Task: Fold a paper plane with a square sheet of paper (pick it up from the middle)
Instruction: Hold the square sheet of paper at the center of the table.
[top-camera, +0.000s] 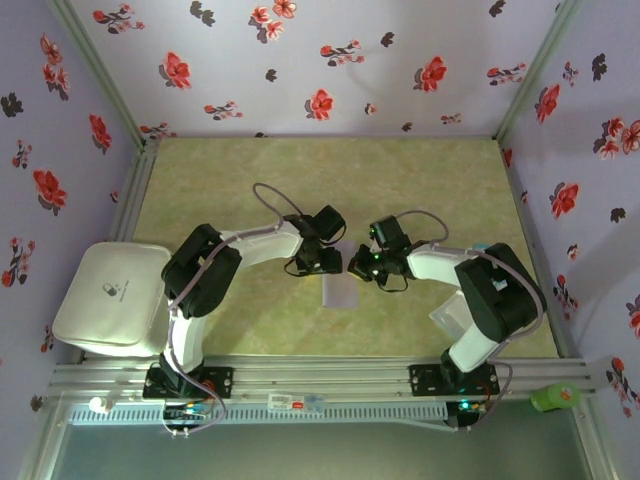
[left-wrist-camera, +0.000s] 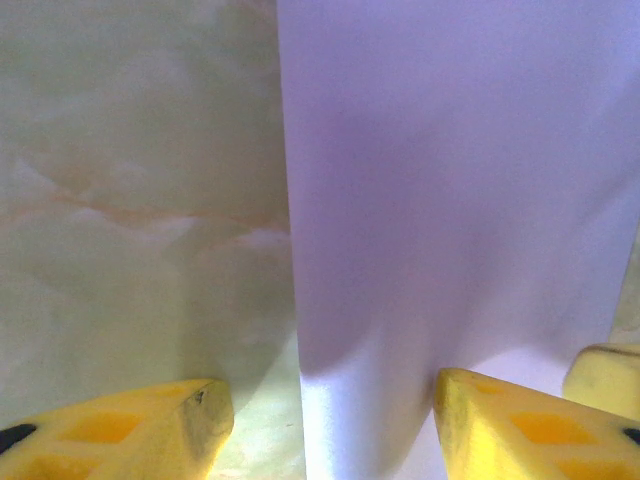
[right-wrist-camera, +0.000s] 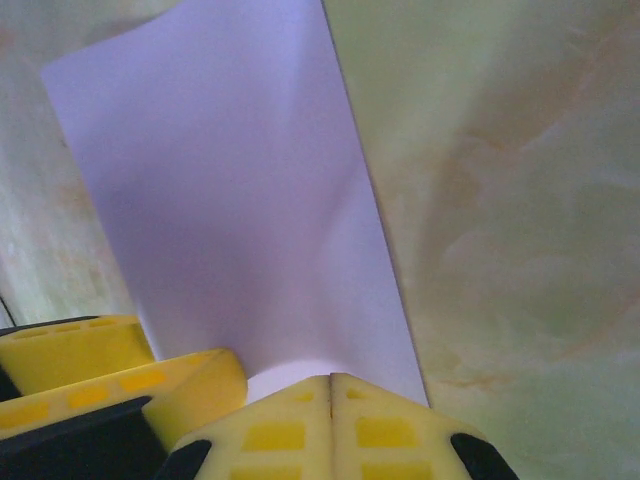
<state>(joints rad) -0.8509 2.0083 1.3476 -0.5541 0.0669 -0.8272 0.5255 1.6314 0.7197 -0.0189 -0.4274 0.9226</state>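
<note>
The pale lavender sheet of paper (top-camera: 340, 291) lies on the marbled green table, between the two arms. My left gripper (top-camera: 325, 262) is open and low over the sheet (left-wrist-camera: 440, 230). Its yellow fingers (left-wrist-camera: 190, 425) straddle the sheet's left edge: one finger is over bare table, the other over the paper. My right gripper (right-wrist-camera: 331, 385) is shut, and its joined fingertips are midway along the sheet (right-wrist-camera: 230, 210), by its right side. Whether any paper is pinched between them is not visible. The sheet bulges slightly just ahead of those tips. In the top view the right gripper (top-camera: 358, 268) sits close beside the left one.
A white padded case (top-camera: 110, 298) lies at the table's left edge. A translucent plastic square (top-camera: 450, 318) sits by the right arm's base, and a green object (top-camera: 553, 398) rests on the front rail. Floral walls (top-camera: 330, 60) close in the back and both sides.
</note>
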